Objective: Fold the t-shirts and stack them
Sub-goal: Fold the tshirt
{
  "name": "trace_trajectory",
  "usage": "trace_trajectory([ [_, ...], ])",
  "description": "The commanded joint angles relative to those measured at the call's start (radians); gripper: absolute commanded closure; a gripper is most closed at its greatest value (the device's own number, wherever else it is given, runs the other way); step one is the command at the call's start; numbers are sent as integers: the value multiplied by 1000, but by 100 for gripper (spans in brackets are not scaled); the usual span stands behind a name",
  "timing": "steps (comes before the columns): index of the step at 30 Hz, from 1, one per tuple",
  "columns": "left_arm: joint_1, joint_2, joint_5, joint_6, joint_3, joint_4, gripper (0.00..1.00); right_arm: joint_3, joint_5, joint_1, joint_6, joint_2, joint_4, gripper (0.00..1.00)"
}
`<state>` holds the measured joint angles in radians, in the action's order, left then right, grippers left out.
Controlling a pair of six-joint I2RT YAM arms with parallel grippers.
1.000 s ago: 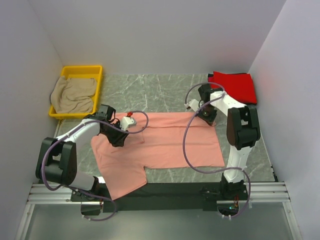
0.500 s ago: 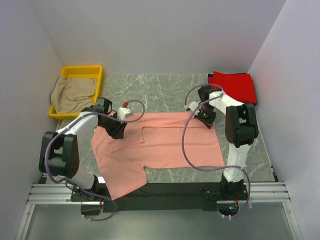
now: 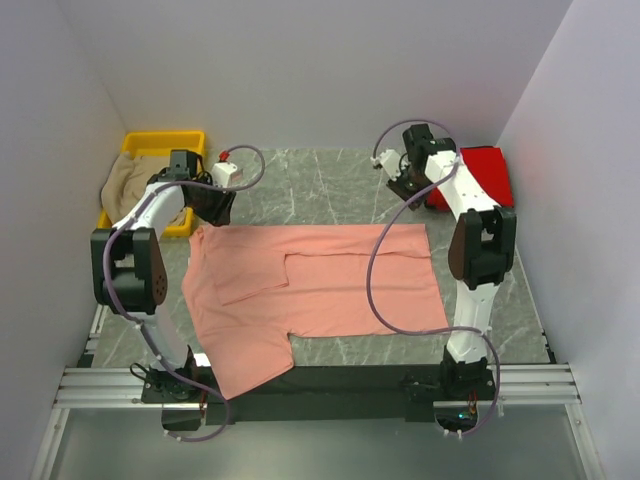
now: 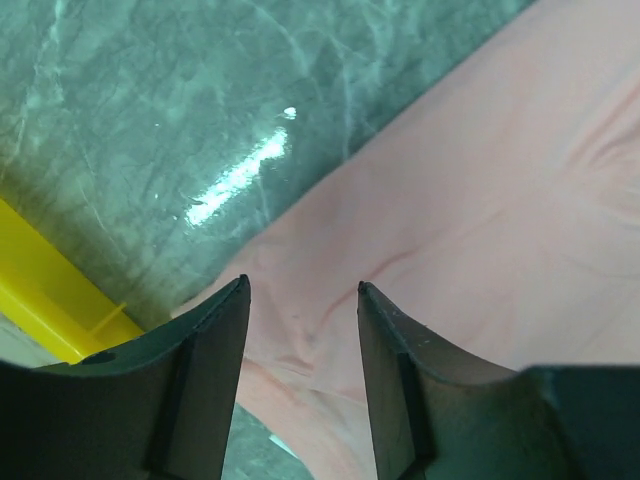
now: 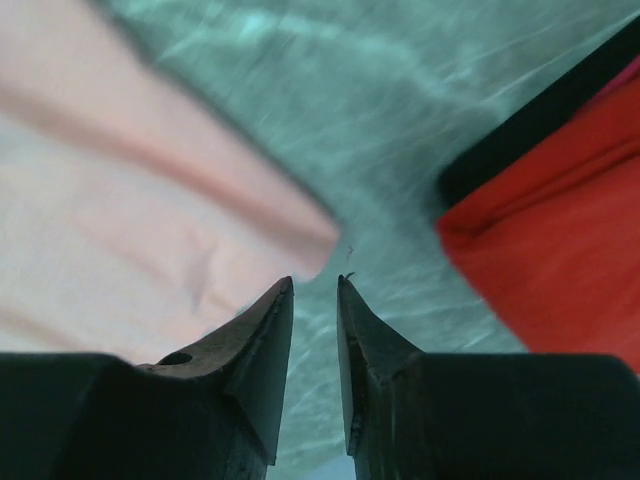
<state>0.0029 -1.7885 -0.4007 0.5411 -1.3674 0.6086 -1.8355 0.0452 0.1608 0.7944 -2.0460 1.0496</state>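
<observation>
A salmon-pink t-shirt point(image 3: 330, 285) lies spread flat across the middle of the table. My left gripper point(image 3: 214, 210) hovers over its far-left corner; in the left wrist view the jaws point(image 4: 303, 290) stand open with pink cloth point(image 4: 480, 200) lying below them. My right gripper point(image 3: 401, 190) hangs over bare table beyond the shirt's far-right corner point(image 5: 200, 220), slightly open with nothing between its fingers point(image 5: 315, 282). A bright red t-shirt point(image 3: 485, 170) lies at the far right, also in the right wrist view point(image 5: 560, 260). A beige t-shirt point(image 3: 135, 185) fills the bin.
The yellow plastic bin point(image 3: 165, 136) stands at the far left, and its edge shows in the left wrist view point(image 4: 40, 295). Grey walls close in the back and both sides. Marbled tabletop point(image 3: 320, 180) shows beyond the pink shirt. Cables loop from both arms.
Both grippers moved from over the pink shirt toward the back of the table. The right gripper opened and let go of the cloth. The shirt's far-left corner now lies spread out.
</observation>
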Motion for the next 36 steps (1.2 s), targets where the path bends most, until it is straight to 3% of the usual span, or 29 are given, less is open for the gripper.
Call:
trace_trajectory([
  [1,21,-60,68,22,-50,-7,47,-80,-18,-1,-55,-109,-17,69],
  [10,48,-155,135,59,-81,-17,43,-2,-44,14,-23,-149,-62,61],
  [16,55,-184,149,82,-52,-20,45,105,-102,17,6,-140,-111,62],
  [17,54,-187,148,86,-48,-20,46,110,-103,17,8,-141,-115,64],
  [19,55,-198,146,91,-44,-20,52,105,-113,16,0,-154,-125,85],
  [21,57,-204,145,89,-48,-23,64,79,-134,16,-9,-167,-135,100],
  [25,65,-219,155,74,-78,-46,97,44,-185,16,-56,-175,-207,100],
  [32,77,-311,203,7,-231,-109,99,1,-312,19,-112,-210,-396,100],
  [36,75,-386,217,-13,-317,-118,99,-73,-355,19,-132,-285,-418,100],
])
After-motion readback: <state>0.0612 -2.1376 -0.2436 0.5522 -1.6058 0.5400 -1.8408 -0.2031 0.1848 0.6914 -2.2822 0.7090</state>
